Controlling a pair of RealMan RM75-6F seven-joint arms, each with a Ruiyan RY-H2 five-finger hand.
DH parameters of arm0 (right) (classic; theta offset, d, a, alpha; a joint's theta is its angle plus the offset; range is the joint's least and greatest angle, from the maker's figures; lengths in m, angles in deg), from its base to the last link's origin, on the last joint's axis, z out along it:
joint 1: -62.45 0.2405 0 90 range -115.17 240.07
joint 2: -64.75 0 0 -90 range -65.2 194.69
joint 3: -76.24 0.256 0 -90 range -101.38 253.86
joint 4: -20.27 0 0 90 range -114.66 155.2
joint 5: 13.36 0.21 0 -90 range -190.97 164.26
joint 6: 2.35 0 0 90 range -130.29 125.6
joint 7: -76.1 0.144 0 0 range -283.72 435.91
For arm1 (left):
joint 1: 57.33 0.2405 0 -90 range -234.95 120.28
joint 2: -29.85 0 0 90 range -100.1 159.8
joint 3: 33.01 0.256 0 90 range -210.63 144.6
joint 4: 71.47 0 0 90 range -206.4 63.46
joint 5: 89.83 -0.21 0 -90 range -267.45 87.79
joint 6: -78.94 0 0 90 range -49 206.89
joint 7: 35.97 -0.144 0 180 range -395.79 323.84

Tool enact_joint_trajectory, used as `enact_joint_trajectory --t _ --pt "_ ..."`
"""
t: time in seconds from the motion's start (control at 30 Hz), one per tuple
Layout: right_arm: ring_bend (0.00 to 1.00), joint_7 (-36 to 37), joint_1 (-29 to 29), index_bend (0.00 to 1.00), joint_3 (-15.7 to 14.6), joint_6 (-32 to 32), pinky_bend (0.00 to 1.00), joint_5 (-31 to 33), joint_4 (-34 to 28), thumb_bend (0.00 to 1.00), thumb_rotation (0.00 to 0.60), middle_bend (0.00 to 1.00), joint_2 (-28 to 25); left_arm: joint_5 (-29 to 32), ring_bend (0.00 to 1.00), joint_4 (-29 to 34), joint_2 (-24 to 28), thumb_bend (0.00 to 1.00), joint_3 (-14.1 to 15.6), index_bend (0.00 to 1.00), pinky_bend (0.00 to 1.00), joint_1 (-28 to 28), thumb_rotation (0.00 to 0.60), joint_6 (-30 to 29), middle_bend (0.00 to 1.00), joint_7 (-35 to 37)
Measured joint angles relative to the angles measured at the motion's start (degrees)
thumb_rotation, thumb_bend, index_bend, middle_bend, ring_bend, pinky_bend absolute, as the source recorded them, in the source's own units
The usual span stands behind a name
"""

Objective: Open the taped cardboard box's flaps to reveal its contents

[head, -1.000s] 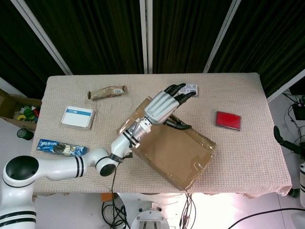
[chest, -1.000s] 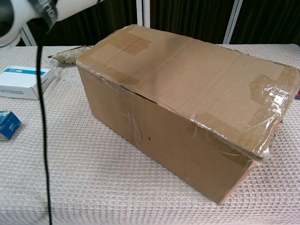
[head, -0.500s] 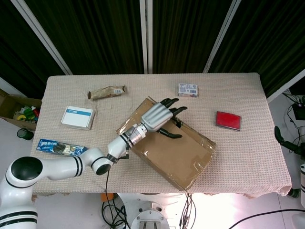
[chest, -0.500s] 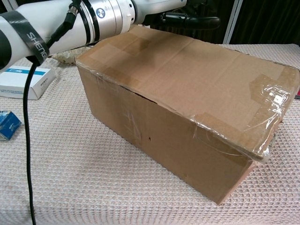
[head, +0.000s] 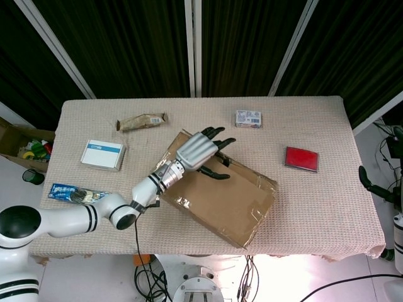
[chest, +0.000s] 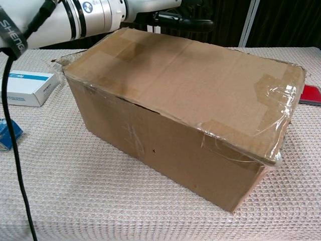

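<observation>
The taped cardboard box [head: 217, 192] lies at an angle in the middle of the table, flaps shut, with brown and clear tape over its top seams and corners [chest: 273, 108]. My left hand [head: 200, 151] lies on the box's far left top, fingers spread over the far edge and the thumb stretched across the lid. The chest view shows that hand [chest: 170, 15] only at the top edge, behind the box [chest: 175, 125]. At the right edge, off the table, a dark sliver of my right hand [head: 368, 181] shows; its pose is unclear.
A white and blue carton [head: 104, 154] and a blue packet [head: 79, 195] lie at the left, a brown wrapper [head: 141, 121] at the back left. A small box [head: 249, 118] and a red case [head: 301, 158] sit to the right. An open bin [head: 19, 145] stands beside the table.
My left hand has come down from above the box onto its far top and drawn leftward. The box has slid and turned a little to the left with it.
</observation>
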Motion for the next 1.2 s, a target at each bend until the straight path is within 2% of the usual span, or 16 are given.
enact_joint_trajectory --t 0.47,0.8,1.0,1.2 --pt "0.00 -0.99 0.05 0.00 -0.46 0.06 0.00 -0.67 -1.05 0.32 0.600 0.00 -0.03 1.40 0.10 3.72 2.71 0.00 1.13 0.11 0.17 1.65 0.000 -1.39 0.57 -2.15" --pt "0.00 -0.76 0.27 0.00 -0.57 -0.32 0.00 -0.56 -0.75 0.32 0.600 0.00 0.25 1.59 0.20 8.03 5.50 0.00 0.44 0.11 0.17 2.59 0.000 -2.61 0.75 -1.58" --pt "0.00 -1.13 0.67 0.00 -0.47 -0.52 0.00 -0.80 -0.94 0.31 0.600 0.00 0.25 1.87 0.22 13.67 9.77 0.00 0.15 0.11 0.17 3.72 0.000 -3.28 0.78 -1.64" --pt "0.00 -2.07 1.00 0.00 -0.27 -0.51 0.00 -1.16 -1.68 0.31 0.600 0.00 -0.15 1.84 0.22 24.14 18.55 0.00 1.10 0.11 0.17 7.55 0.000 -5.68 0.77 -2.44"
